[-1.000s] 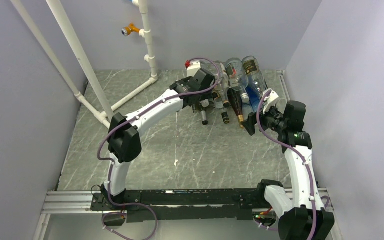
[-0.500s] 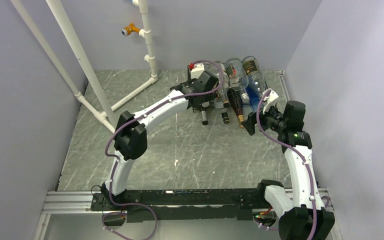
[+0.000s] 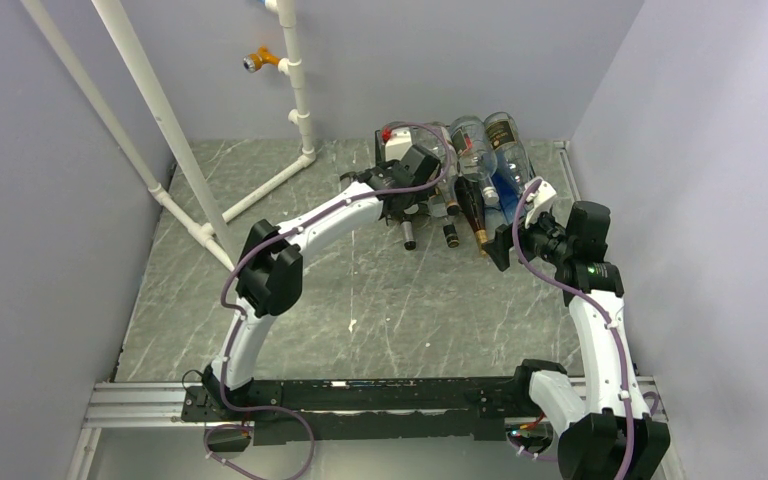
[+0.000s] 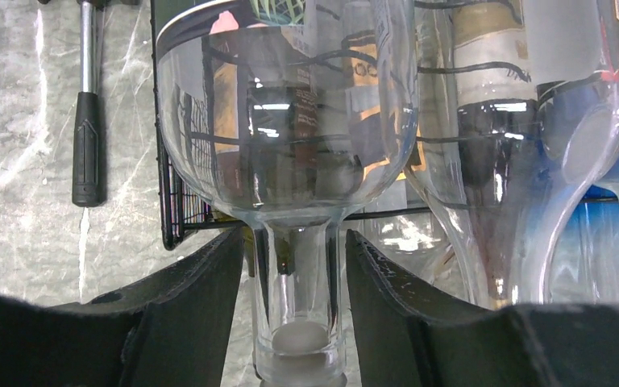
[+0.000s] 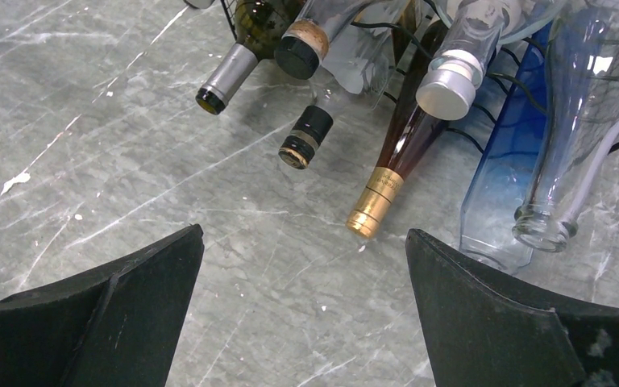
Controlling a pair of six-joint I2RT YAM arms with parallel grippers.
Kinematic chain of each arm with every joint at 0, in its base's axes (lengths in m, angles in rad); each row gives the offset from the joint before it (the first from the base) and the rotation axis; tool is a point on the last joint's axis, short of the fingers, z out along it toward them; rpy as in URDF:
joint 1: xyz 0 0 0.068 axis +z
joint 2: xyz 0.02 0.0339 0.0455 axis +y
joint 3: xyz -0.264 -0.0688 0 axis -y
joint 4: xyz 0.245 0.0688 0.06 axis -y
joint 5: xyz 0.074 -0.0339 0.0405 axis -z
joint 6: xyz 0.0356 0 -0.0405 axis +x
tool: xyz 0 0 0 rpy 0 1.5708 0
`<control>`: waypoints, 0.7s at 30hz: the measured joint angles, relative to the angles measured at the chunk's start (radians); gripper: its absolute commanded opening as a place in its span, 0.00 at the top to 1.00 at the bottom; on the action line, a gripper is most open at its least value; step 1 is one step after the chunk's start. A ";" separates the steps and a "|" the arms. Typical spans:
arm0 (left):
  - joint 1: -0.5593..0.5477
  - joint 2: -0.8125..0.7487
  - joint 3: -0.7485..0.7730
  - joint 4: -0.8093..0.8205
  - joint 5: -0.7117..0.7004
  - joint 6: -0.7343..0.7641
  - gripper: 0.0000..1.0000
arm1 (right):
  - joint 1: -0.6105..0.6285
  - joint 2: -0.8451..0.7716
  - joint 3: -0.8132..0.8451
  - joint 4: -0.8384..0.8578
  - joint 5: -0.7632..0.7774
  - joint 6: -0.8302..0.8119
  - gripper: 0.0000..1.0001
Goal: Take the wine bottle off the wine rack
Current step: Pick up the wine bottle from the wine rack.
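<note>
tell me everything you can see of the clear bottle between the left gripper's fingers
The clear bottle is colourless glass, see-through enough to show other bottles behind it. Its wide round shoulder narrows sharply to a slim neck with a thicker lip, whitish at the mouth. A dark-edged label sits at its far end. It lies in the black wire wine rack, neck toward the camera, between the left gripper's fingers. Whether they touch it cannot be told.
</note>
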 measured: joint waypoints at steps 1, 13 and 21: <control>0.000 0.003 0.000 0.003 -0.005 0.000 0.45 | 0.000 0.001 0.000 0.000 0.000 0.000 0.00; 0.000 0.036 0.001 0.031 -0.028 0.000 0.46 | 0.000 0.002 0.000 0.000 0.000 0.000 0.00; 0.000 0.042 0.005 0.042 -0.045 0.000 0.56 | 0.000 0.002 0.000 0.000 0.000 0.000 0.00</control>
